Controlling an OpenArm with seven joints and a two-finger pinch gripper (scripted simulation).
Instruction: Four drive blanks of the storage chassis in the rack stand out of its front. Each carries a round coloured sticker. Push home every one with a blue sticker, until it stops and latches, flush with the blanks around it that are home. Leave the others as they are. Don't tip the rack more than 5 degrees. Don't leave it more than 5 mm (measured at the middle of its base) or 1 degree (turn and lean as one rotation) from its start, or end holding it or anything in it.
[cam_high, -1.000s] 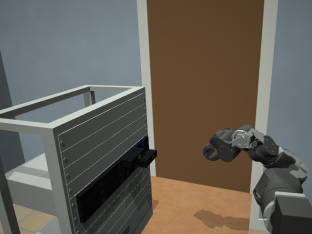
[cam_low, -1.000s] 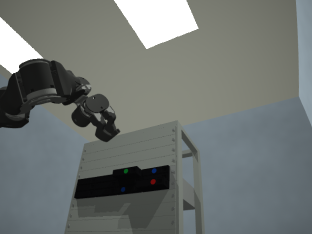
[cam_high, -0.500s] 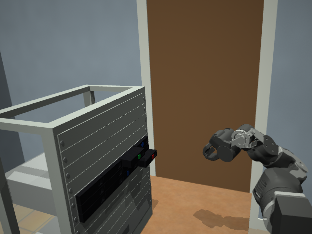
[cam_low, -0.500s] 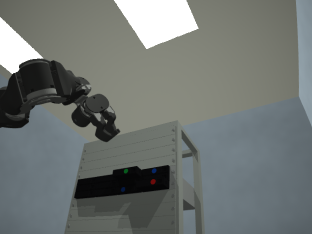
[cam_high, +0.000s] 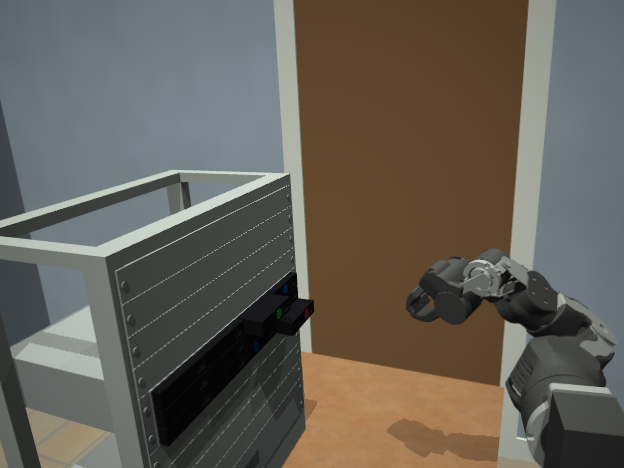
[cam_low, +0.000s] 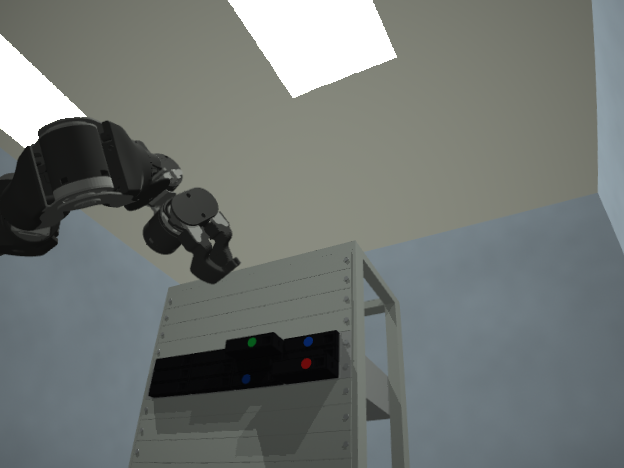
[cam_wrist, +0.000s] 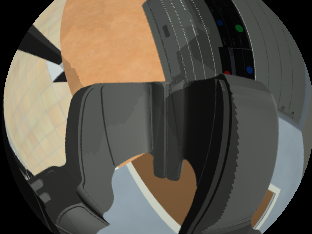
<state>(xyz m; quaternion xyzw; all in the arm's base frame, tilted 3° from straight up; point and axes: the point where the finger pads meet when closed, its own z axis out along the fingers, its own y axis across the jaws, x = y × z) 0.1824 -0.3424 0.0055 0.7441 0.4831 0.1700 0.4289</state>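
Pincer (cam_high: 419, 305) (cam_low: 217, 269) (cam_wrist: 172, 133) clenched, nothing between fingertips, well apart from the rack (cam_high: 98, 302) (cam_low: 358, 352) (cam_wrist: 272, 60). In the black row of the rack front: upper blue-stickered blank (cam_high: 285, 289) (cam_low: 308, 341) (cam_wrist: 249, 70) and lower blue-stickered blank (cam_high: 256, 347) (cam_low: 245, 378) (cam_wrist: 220, 23), both apparently level with adjacent blanks. Protruding: green-stickered blank (cam_high: 279, 313) (cam_low: 252, 342) (cam_wrist: 239, 28) and red-stickered blank (cam_high: 305, 313) (cam_low: 305, 363) (cam_wrist: 227, 73).

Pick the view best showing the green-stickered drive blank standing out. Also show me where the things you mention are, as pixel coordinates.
The top view, since the green-stickered drive blank (cam_high: 267, 305) (cam_low: 238, 346) (cam_wrist: 233, 25) shows its top and side. The exterior view shows its front and green sticker (cam_high: 279, 313) (cam_low: 252, 342) (cam_wrist: 239, 28); the wrist view, chiefly the sticker.
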